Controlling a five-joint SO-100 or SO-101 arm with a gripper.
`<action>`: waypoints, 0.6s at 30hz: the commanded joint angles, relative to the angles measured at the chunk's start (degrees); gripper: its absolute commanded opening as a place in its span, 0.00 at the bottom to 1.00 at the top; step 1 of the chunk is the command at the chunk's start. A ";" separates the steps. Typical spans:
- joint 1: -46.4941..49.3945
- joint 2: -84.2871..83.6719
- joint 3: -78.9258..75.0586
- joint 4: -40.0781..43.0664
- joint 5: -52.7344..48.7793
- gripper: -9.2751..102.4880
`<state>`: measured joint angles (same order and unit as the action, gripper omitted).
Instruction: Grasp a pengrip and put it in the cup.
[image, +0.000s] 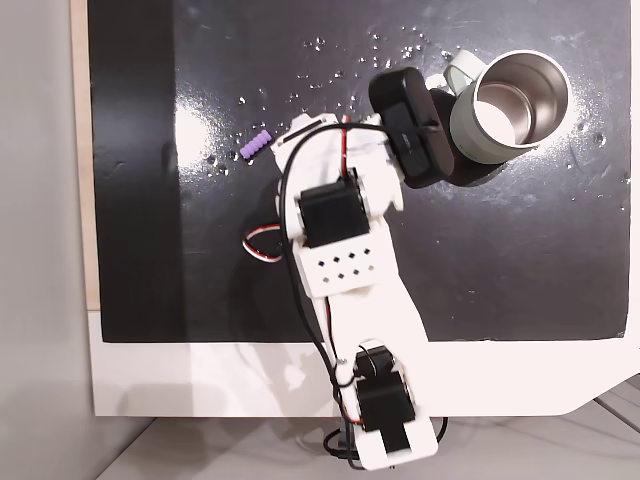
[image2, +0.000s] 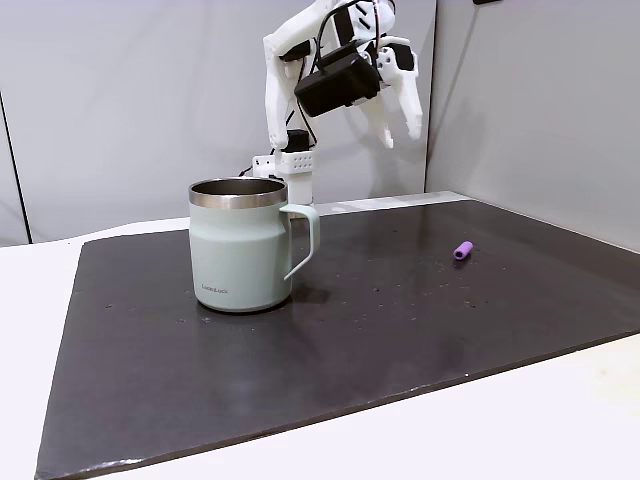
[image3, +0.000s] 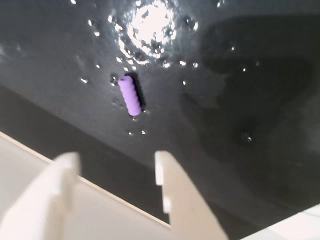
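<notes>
Pincer (image3: 117, 165) agape, empty, above pengrip (image3: 130, 95)

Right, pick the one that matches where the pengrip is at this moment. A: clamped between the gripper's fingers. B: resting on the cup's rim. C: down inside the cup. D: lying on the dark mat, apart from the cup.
D: the pengrip lies alone on the dark mat, well apart from the cup, while the gripper hangs open above the mat with nothing between its fingers.
</notes>
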<state>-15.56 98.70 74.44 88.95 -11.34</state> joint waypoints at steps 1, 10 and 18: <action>-1.67 -6.77 -10.63 3.78 2.11 0.29; -5.63 -25.66 -26.72 8.09 6.06 0.37; -7.21 -42.98 -42.63 11.16 8.26 0.36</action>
<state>-21.97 58.45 39.29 98.88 -3.78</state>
